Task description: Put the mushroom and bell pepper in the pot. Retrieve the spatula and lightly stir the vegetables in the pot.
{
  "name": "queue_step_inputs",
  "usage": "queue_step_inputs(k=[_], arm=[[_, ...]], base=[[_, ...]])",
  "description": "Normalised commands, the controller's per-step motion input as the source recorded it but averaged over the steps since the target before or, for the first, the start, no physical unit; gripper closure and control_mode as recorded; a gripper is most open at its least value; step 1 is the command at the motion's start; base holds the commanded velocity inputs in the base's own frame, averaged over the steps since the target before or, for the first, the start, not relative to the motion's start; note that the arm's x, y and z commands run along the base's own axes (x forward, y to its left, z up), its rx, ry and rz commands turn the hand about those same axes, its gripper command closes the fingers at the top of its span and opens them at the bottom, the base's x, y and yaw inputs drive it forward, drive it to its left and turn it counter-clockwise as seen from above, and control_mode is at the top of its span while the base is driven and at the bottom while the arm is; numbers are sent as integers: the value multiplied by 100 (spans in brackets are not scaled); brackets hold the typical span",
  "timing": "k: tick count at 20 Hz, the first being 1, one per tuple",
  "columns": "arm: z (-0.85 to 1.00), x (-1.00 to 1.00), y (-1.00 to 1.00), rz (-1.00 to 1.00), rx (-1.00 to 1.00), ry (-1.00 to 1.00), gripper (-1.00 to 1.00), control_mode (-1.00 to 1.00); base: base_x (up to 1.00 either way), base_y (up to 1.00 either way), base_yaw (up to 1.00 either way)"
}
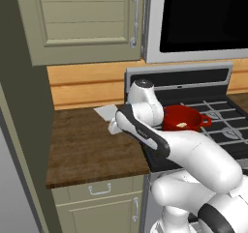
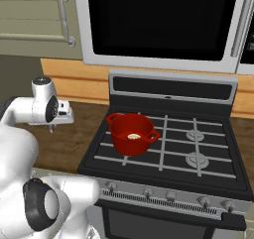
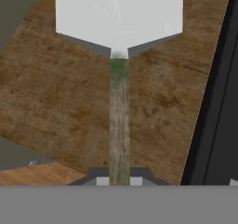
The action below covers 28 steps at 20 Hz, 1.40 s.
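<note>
Over the counter (image 3: 56, 102) | end effector (image 3: 119, 181) closed on spatula (image 3: 119, 28) handle

The table (image 3: 60, 102) is dark, grainy wood with a matt look. The spatula (image 3: 119, 18) has a smooth white-grey blade, faintly scratched, and a thin handle with a lengthwise wood grain. The pot (image 2: 130, 133) is glossy red; the stove (image 2: 198, 149) is matt black.
</note>
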Motion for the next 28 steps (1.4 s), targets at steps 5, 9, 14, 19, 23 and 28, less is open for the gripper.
queue_step_inputs(k=[5, 9, 14, 19, 23, 28], arm=[[17, -1, -40, 3, 9, 0, 100, -100], [39, -3, -35, 0, 1, 0, 100, -100], [43, -3, -61, -4, 14, 0, 100, -100], [32, 0, -44, -1, 51, 1, 100, -100], [27, 0, -25, -17, 56, 21, 100, -100], [16, 1, -33, -21, 52, 39, 100, -100]], base=[[0, 0, 0], [0, 0, 0], [0, 0, 0], [0, 0, 0], [0, 0, 0], [0, 0, 0]])
